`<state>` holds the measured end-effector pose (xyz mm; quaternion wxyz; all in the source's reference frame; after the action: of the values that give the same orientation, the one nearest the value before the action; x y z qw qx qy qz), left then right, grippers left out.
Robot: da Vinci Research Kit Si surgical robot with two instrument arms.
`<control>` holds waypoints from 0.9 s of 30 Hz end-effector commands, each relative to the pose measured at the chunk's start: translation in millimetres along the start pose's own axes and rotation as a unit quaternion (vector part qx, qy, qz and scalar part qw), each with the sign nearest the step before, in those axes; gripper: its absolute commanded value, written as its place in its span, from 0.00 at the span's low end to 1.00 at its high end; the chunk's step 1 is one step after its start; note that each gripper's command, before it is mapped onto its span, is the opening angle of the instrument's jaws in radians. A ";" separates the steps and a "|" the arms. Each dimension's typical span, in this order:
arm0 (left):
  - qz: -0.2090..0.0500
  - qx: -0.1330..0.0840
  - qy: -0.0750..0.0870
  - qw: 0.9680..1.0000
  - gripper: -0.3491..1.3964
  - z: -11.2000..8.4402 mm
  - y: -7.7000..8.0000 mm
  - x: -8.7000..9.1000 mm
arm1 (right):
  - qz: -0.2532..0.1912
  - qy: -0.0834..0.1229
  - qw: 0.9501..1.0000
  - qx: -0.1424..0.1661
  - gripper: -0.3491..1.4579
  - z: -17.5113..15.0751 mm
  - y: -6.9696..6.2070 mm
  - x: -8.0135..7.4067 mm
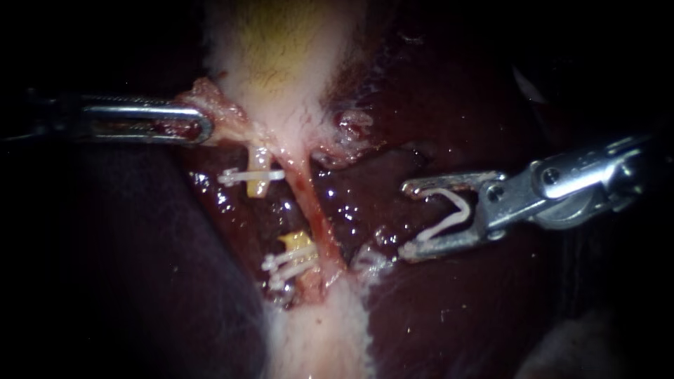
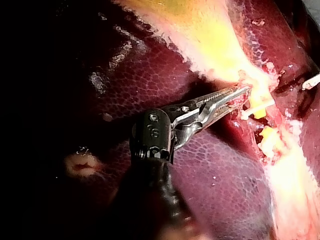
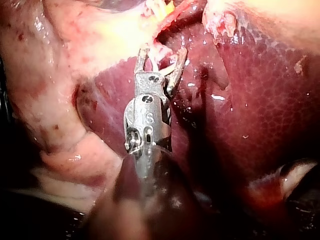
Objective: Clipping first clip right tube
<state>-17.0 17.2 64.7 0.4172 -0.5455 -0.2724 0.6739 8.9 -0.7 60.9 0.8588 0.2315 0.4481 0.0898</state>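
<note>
The right instrument (image 1: 407,219) is hovering beside the thin pink right tube (image 1: 314,203), not yet touching it. Its wide-set jaws are holding an open white plastic clip (image 1: 449,216). The left instrument (image 1: 203,128) is pinching pale ragged tissue (image 1: 226,116). The next move calls for straddling the tube, then squeezing.

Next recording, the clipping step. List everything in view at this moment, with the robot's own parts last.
liver: one, dark red, glistening, beneath and around everything.
gallbladder: one, pale with a yellow-green patch, narrowing toward the tubes.
right tube: one, pinkish red, running down the middle, no clip on it.
left tube: yellow, two separated ends, beside the right tube.
placed clips: three, white, one on the left tube's upper end, two on its lower end.
loaded clip: one, white, open, held between the right instrument's jaws.
left instrument: silver, jaws shut on the gallbladder's lower edge.
right instrument: silver, short of the right tube.
</note>
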 end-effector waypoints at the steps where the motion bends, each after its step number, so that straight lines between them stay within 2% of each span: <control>1: 0.000 0.000 0.000 1.000 0.00 0.0 -0.1 0.0 | 0.008 0.000 1.000 0.002 0.47 0.5 -0.1 -0.2; 5: 0.000 0.000 0.000 1.000 0.00 0.1 -0.2 0.0 | 0.028 0.000 1.000 0.005 0.47 2.8 -0.1 -0.7; 15: 0.001 0.001 0.000 1.000 0.00 0.2 -0.2 -0.2 | 0.062 0.002 0.998 0.014 0.47 8.4 0.8 -1.4; 27: 0.001 0.001 0.000 1.000 0.00 0.3 -0.3 -0.1 | 0.088 0.028 0.995 0.042 0.47 13.8 1.1 -1.1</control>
<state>-17.2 17.3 65.1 0.4171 -0.5457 -0.2710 0.6744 19.7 -4.6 69.2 0.8214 0.3072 0.4553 0.1537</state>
